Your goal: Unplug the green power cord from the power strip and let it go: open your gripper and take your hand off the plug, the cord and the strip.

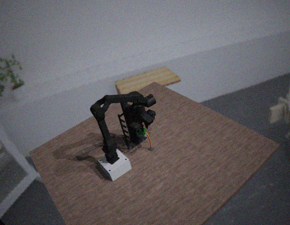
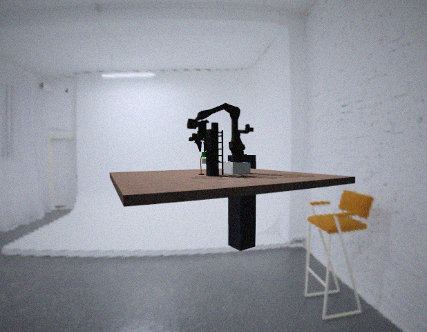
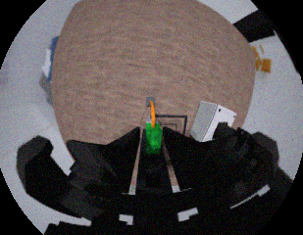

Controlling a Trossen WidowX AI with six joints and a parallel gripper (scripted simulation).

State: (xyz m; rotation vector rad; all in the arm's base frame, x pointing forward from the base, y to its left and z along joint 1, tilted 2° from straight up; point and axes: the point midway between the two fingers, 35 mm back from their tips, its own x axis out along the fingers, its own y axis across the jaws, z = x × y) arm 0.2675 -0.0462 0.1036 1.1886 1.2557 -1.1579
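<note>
1. Leftmost in the top view, a blurred potted plant (image 1: 5,73) sits at the upper left against a pale wall, with a white frame (image 1: 11,167) lower down at the left edge.
2. Centrally, a brown wood-grain table top (image 1: 188,157) fills most of the frame; a lighter wooden board (image 1: 147,78) lies just beyond its far corner.
3. On the table, the arm's white base box (image 1: 115,167) stands left of centre, and the black arm arches rightward over a dark upright power strip (image 1: 134,125) with a ladder-like rack (image 1: 123,129) beside it.
4. The gripper (image 1: 140,129) points downward just above the green plug (image 1: 141,131), which sits on the strip's face; an orange cord (image 1: 148,140) drops from it to the table.
5. In the wrist view, the fingers stand partly apart, straddling the plug (image 3: 153,139) without gripping it.
6. Rightward in the exterior view, the table (image 2: 242,187) rests on one dark pedestal (image 2: 241,221) over a grey floor, and an orange chair (image 2: 336,246) with white legs stands by the white brick wall.
</note>
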